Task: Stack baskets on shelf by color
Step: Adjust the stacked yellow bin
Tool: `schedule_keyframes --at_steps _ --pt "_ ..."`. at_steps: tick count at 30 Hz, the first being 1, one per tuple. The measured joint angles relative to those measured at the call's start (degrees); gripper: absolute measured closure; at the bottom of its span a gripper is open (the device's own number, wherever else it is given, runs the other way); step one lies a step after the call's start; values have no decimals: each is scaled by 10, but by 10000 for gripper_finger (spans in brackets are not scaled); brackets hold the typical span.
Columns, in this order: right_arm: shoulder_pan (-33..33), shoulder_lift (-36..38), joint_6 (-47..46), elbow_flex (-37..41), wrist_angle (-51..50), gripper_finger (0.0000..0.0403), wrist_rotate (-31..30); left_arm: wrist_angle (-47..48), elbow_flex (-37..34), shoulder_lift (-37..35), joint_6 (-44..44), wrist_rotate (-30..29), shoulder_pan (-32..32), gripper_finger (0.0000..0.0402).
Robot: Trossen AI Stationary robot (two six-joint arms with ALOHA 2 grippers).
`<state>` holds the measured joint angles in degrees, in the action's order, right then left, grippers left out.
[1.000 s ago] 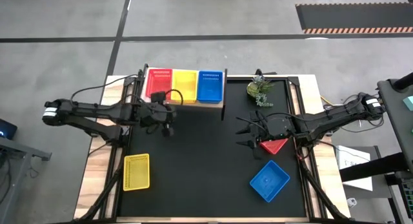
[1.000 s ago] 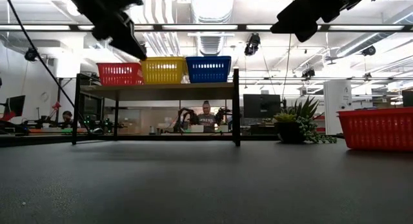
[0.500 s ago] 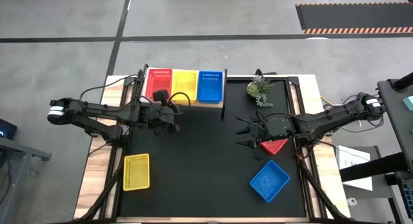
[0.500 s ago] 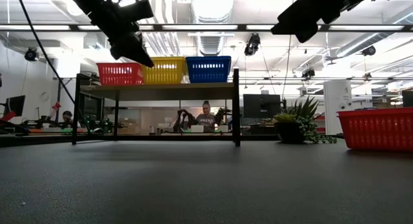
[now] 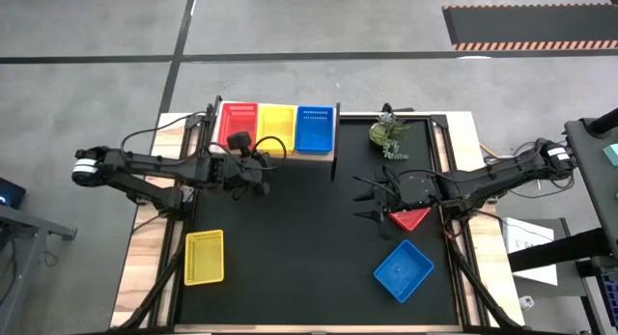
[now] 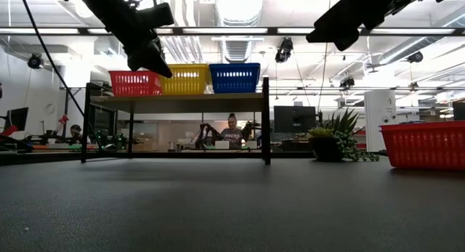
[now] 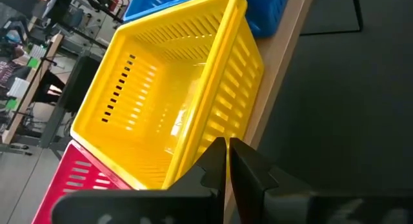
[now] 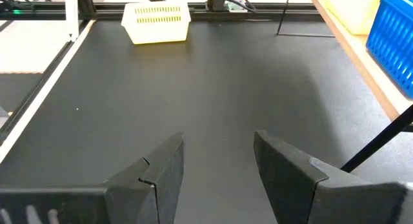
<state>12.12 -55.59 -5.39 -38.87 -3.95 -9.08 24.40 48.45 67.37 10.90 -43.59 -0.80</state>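
The pale-wood shelf [image 5: 331,153] stands at the table's far edge and carries a red basket [image 5: 238,125], a yellow basket [image 5: 276,126] and a blue basket [image 5: 315,128] side by side. My left gripper [image 5: 257,180] is shut and hovers just in front of the shelf; in its wrist view its tips [image 7: 228,161] point at the shelf's yellow basket [image 7: 168,95]. My right gripper [image 5: 365,202] is open above the table, beside a red basket [image 5: 410,218] resting on the table at the right. A blue basket [image 5: 403,269] and a yellow basket [image 5: 204,256] sit flat on the table near its front.
A small green potted plant [image 5: 389,132] stands right of the shelf at the far edge. The black tabletop between the two arms is bare [image 8: 213,88]. In the low view the red basket [image 6: 425,144] sits at the right, and a person shows in the room behind.
My left gripper has moved toward the shelf, to the far edge and a little to the right, staying above the table. The baskets have not moved and my right arm has kept still.
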Motion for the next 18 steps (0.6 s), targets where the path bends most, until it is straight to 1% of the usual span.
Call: schedule_keyframes --at_steps 18 --pt "0 0 0 1 0 225 0 -16 -1 0 0 -2 -15 398"
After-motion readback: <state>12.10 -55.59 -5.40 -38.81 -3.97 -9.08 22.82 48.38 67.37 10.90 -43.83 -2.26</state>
